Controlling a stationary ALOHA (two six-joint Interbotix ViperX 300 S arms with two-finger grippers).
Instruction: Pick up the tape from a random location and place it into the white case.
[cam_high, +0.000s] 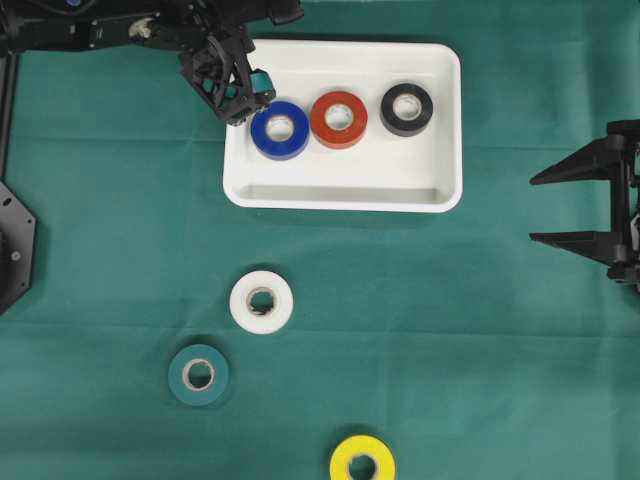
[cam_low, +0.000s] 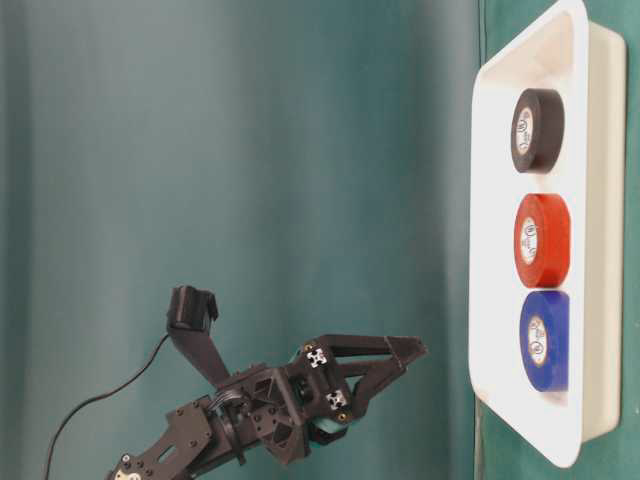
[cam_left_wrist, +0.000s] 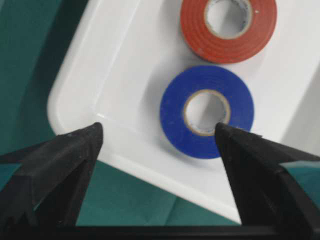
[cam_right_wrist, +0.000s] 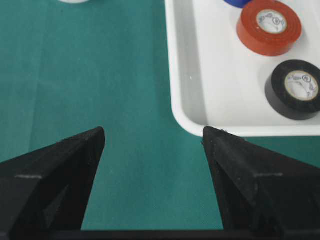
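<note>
Hovering with fingers apart, the left hand (cam_high: 243, 100) sits over the white case (cam_high: 345, 190), just beside the blue tape (cam_high: 279, 130) lying inside with red tape (cam_high: 338, 119) and black tape (cam_high: 407, 109); the right hand (cam_high: 570, 208) gapes empty, well apart.

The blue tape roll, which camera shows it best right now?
The left wrist view: the blue tape roll fills the middle, flat in the white case, nothing covering it. Overhead shows it small, beside the left gripper. Table-level shows it whole but side-on. The right wrist view catches only its edge.
</note>
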